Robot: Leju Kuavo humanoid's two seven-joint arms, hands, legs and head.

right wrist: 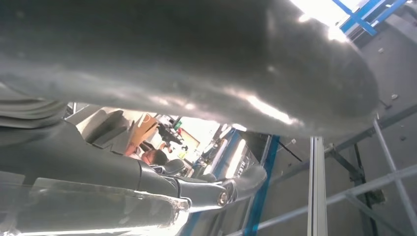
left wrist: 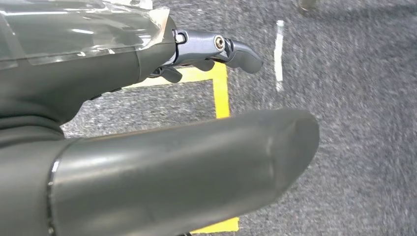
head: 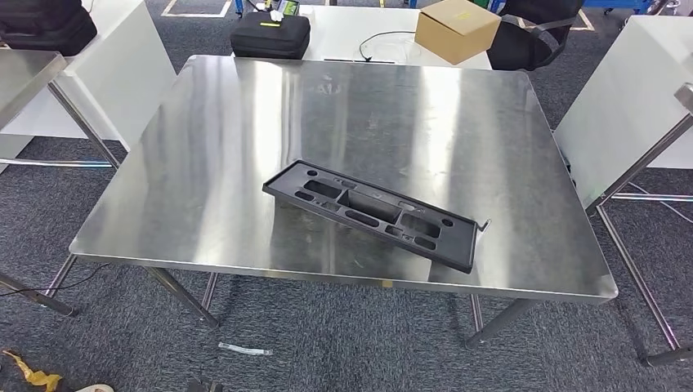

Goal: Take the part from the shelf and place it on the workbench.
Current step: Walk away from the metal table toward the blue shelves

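Since lying flat on the worktop toward five o'clock of its centre, near the front edge: part, long, dark, set askew, touched by nothing, so placing looks done. Left wrist view: left robot hand over grey carpet, fingers slack and apart, holding nothing. Right wrist view: right robot hand likewise loose, bare, clear of any load.
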